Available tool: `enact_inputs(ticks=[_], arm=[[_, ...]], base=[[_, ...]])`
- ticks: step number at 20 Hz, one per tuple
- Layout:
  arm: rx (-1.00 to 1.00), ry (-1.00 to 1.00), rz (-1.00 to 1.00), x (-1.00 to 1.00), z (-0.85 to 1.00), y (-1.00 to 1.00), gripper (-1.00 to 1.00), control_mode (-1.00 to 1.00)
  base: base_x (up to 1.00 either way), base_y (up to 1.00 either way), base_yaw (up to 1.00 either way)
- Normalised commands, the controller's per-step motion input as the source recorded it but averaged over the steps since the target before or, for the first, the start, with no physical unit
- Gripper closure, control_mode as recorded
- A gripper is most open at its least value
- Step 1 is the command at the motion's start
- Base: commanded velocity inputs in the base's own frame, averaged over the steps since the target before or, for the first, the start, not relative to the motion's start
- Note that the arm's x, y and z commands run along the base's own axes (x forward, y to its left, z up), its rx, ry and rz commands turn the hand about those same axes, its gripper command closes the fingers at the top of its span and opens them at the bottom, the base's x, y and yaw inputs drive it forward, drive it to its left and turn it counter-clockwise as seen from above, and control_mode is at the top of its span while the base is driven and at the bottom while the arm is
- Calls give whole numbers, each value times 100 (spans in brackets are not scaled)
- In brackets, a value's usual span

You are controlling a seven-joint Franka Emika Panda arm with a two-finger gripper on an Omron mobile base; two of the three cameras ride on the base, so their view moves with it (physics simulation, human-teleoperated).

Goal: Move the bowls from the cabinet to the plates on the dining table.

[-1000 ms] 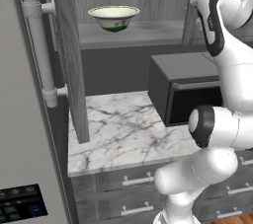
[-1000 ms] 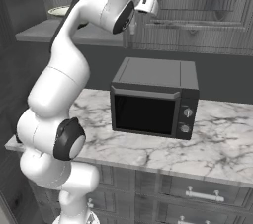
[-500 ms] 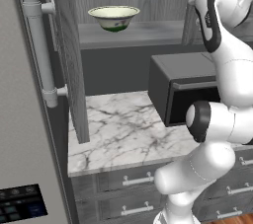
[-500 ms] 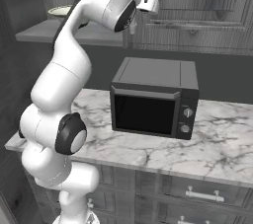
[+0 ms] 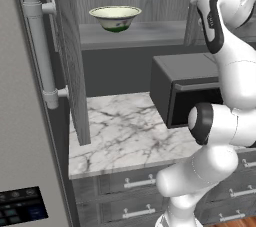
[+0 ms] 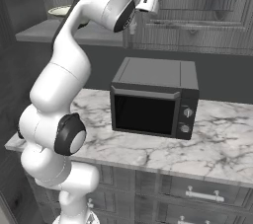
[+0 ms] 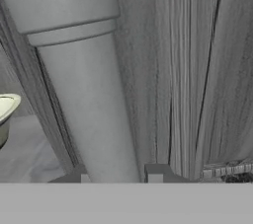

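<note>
One cream bowl [image 5: 115, 17] with a green band stands on the shelf [image 5: 145, 33] of the open cabinet; its rim also shows as the bowl [image 6: 60, 11] and the bowl [image 7: 6, 112]. My gripper [image 7: 118, 174] is up at the cabinet's right door [image 6: 197, 1]. Its fingertips [image 7: 155, 172] press both sides of that door's silver bar handle [image 7: 94, 94], so it is shut on the handle. The bowl sits to the left of my hand, apart from it. The plates and the dining table are out of view.
The cabinet's left door [image 5: 67, 46] stands swung open, with its long bar handle [image 5: 40, 46] sticking out. A black microwave [image 6: 153, 99] sits on the marble counter [image 5: 125, 131] under the shelf. Grey drawers [image 5: 130, 183] run below the counter.
The fingers have closed from wide open onto the right door's bar handle. The arm and the bowl have hardly moved.
</note>
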Motion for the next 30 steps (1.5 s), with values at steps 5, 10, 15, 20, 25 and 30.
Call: enact_inputs(ticks=[5, 10, 15, 20, 25, 30], arm=[[0, 0, 0, -1, 0, -7, 100, -100], [0, 0, 0, -38, 0, -36, 100, -100], [0, 0, 0, -69, 0, -65, 100, -100], [0, 0, 0, -73, -1, -70, 100, -100], [0, 0, 0, -75, 0, -65, 100, -100], [0, 0, 0, -84, 0, -61, 100, -100]], base=[[0, 0, 0], [0, 0, 0], [0, 0, 0], [0, 0, 0], [0, 0, 0], [0, 0, 0]])
